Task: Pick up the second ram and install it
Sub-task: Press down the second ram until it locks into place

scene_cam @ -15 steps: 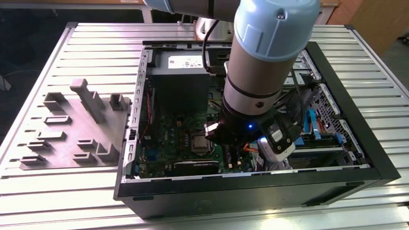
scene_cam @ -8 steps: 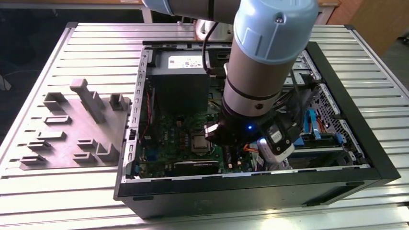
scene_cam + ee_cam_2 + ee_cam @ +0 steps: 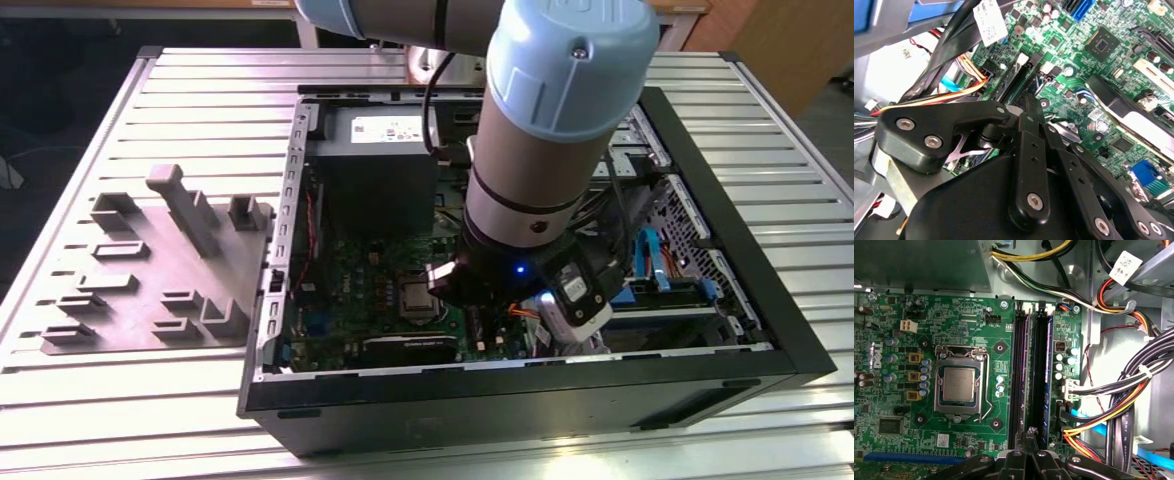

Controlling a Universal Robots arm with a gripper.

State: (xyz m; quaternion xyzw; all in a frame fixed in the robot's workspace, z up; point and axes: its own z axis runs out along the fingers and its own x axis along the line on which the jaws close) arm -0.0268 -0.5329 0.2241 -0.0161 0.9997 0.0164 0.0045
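Right up close in the first wrist view, we've got the claw (image 3: pixel 1029 432) with its two fingertips pressed together, nothing visibly pinched between them. The tips sit down at the near end of the memory sockets (image 3: pixel 1041 370). As far as we can tell they're touching the top edge of the second ram (image 3: pixel 1026 370), but the contact itself is hard to make out.

That stick looks like it's standing on its edge in the socket farther from the CPU (image 3: pixel 958 390). Seen from above it's just a thin line. Its long axis runs straight along the socket, away from the claw toward the metal box at the far edge of the board. Honestly we can't cleanly separate stick from socket along the whole length.

Room-wise it's a bit tight. The CPU's metal frame sits near on one side with a strip of bare green board between. On the other side, just past the second socket, there's a small row of capacitors. Then comes a fat bundle of black, orange and yellow cables (image 3: pixel 1124 410).

Further out, in the exterior view, the arm (image 3: pixel 547 130) reaches down into the open computer case (image 3: pixel 534 385), whose walls box everything in. The case lies on the slatted metal table (image 3: pixel 134 400), with a grey fixture plate (image 3: pixel 147 290) well apart on the exterior view's left.
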